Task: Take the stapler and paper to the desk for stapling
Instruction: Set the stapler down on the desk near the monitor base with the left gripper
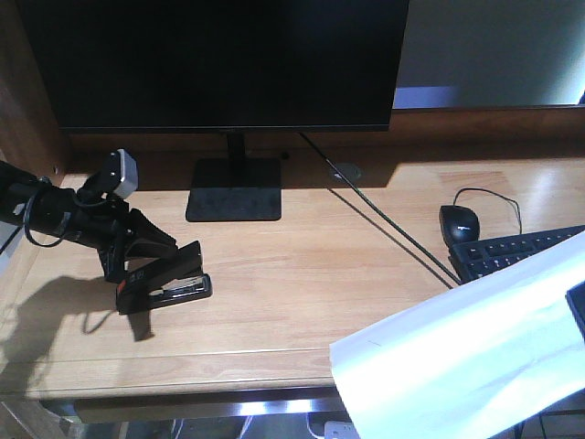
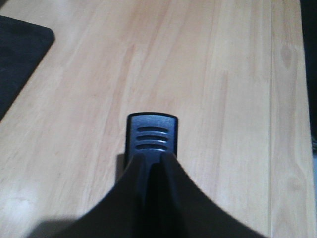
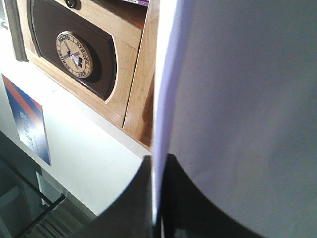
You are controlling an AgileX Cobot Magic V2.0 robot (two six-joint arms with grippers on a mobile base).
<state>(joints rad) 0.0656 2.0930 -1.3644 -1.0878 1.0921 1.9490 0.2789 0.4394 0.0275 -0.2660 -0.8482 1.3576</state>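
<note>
The black stapler (image 1: 164,279) with an orange-red patch sits tilted at the left of the light-wood desk (image 1: 302,265), its front end resting on the wood. My left gripper (image 1: 128,261) is shut on its upper arm. In the left wrist view the stapler's ribbed tip (image 2: 151,134) sticks out past the closed fingers (image 2: 133,173). The white paper (image 1: 466,357) hangs in the air over the desk's front right corner. My right gripper (image 3: 157,163) is shut on the paper's edge (image 3: 163,99); the gripper body is at the right frame edge in the front view.
A black monitor (image 1: 219,64) on a flat stand (image 1: 234,190) is at the back. A black mouse (image 1: 460,222) and a keyboard (image 1: 512,251) lie at the right, partly under the paper. A cable (image 1: 384,219) runs past a round hole (image 1: 345,171). A wooden cabinet (image 3: 94,59) shows in the right wrist view.
</note>
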